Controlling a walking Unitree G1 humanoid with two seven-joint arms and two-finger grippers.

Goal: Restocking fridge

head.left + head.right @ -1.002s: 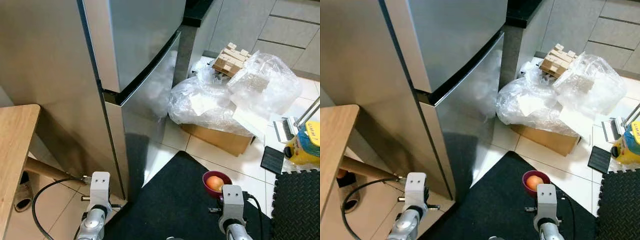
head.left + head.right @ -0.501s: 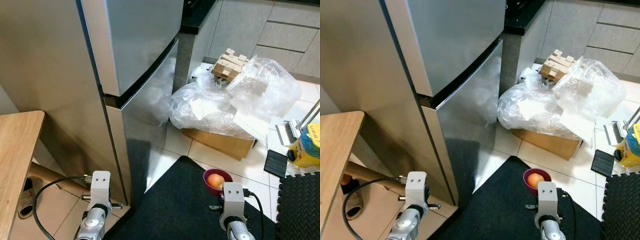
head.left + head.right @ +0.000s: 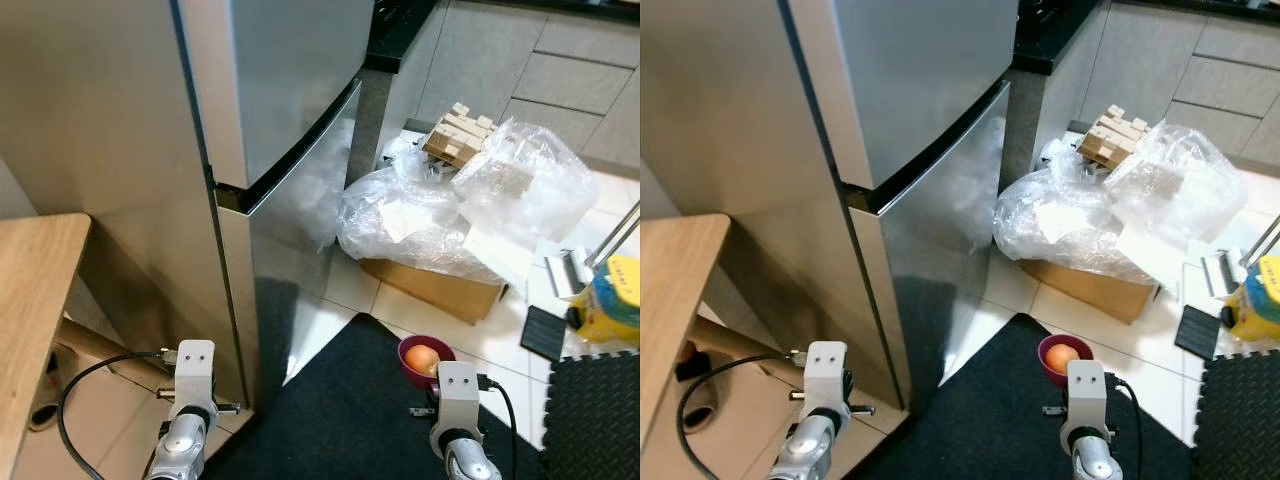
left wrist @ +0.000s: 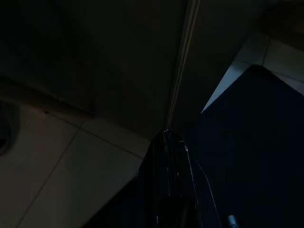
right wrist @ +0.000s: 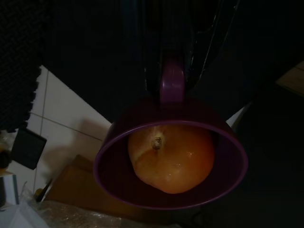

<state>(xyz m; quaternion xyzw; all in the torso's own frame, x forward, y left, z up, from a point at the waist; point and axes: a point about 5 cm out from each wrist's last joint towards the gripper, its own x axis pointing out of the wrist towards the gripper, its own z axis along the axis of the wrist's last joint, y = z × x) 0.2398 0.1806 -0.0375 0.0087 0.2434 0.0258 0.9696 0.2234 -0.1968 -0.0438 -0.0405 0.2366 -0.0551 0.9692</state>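
Black floor matting (image 3: 340, 400) is lying under me as my right pincer (image 5: 173, 78) is clamping the handle of a purple cup (image 5: 171, 159) carrying an orange fruit (image 5: 171, 156); my left pincer (image 4: 171, 147), fingers together, is hanging before the closed steel fridge (image 3: 270, 120).

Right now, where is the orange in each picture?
Left eye view: orange in the purple cup, low and right of middle, above the right arm.
Right eye view: low and right of middle, same cup.
Right wrist view: middle, inside the cup held by its handle.
Left wrist view: too dark to find it.
Shared landmark: black mat.
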